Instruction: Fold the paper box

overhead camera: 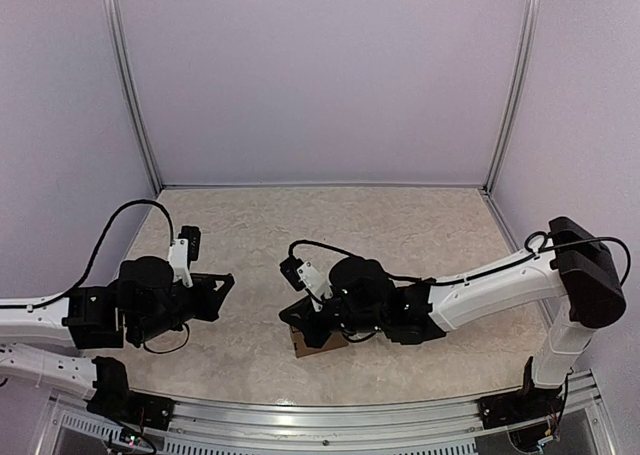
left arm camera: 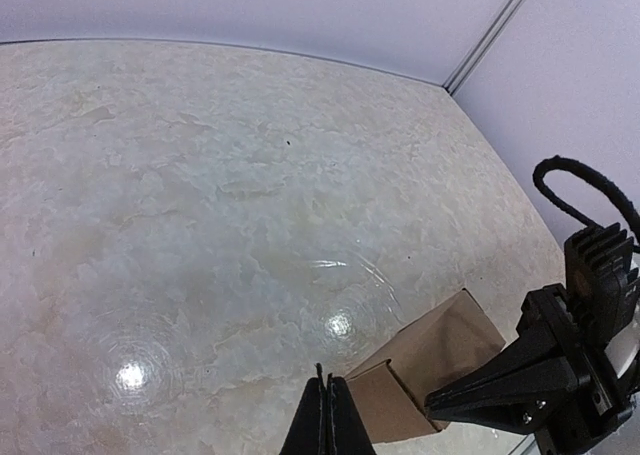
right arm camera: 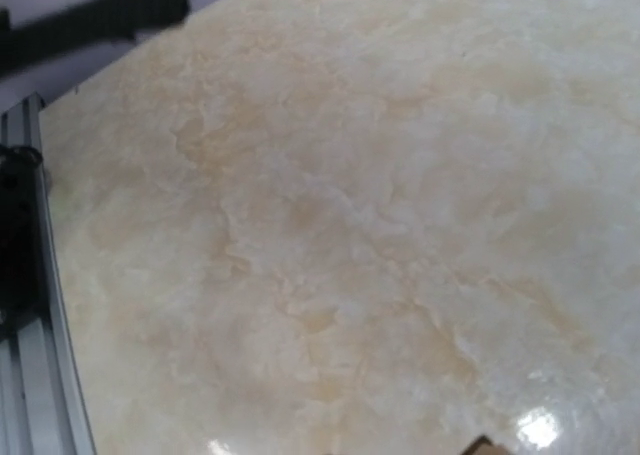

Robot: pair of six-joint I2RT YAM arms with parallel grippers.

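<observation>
The paper box [overhead camera: 318, 343] is a small brown carton lying on the marble table near the front edge, mostly under my right gripper. In the left wrist view the box [left arm camera: 440, 350] shows folded up, with one end flap facing me. My right gripper [overhead camera: 290, 315] lies over it; in the left wrist view the right gripper [left arm camera: 437, 405] is a black wedge with its fingers together, tip on the box's near side. My left gripper [overhead camera: 226, 281] is shut and empty, left of the box and apart from it; it also shows in the left wrist view [left arm camera: 328, 400]. The right wrist view shows mostly table.
A metal rail [overhead camera: 330, 420] runs along the table's near edge and shows in the right wrist view [right arm camera: 40, 355]. Pale walls with metal corner posts [overhead camera: 135, 95] close in the back and sides. The marble table [overhead camera: 380, 235] stretches behind the arms.
</observation>
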